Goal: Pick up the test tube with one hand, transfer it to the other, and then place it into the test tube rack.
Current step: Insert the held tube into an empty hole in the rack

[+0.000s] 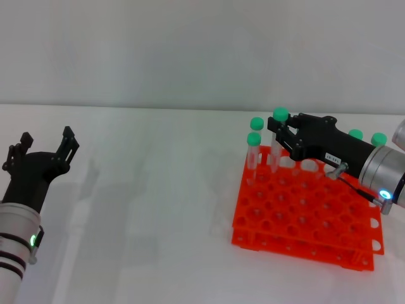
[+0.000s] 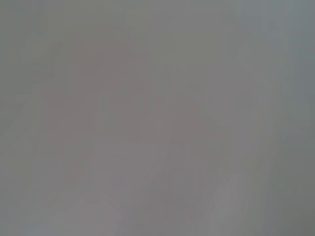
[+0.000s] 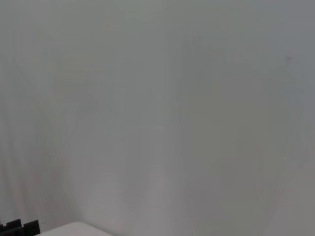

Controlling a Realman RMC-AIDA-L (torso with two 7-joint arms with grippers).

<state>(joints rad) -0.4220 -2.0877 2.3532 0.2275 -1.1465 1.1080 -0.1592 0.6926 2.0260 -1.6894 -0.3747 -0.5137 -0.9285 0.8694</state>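
Observation:
In the head view, my right gripper [image 1: 282,134], black with a white label and a blue-lit wrist, is shut on the test tube [image 1: 280,115]. The tube stands upright with its mint-green cap above the fingers. Its lower end reaches down into the back left corner of the orange-red test tube rack [image 1: 297,218]. My left gripper [image 1: 45,142], on the green-lit wrist, is open and empty at the far left above the white table. Both wrist views show a blank pale surface, the right one also a bit of black and a white edge at its bottom left.
Two other green-capped tubes [image 1: 254,139] stand in the rack's back left holes, right beside the held tube. Two more [image 1: 378,139] stand at its back right, behind my right wrist. A pale wall rises behind the table.

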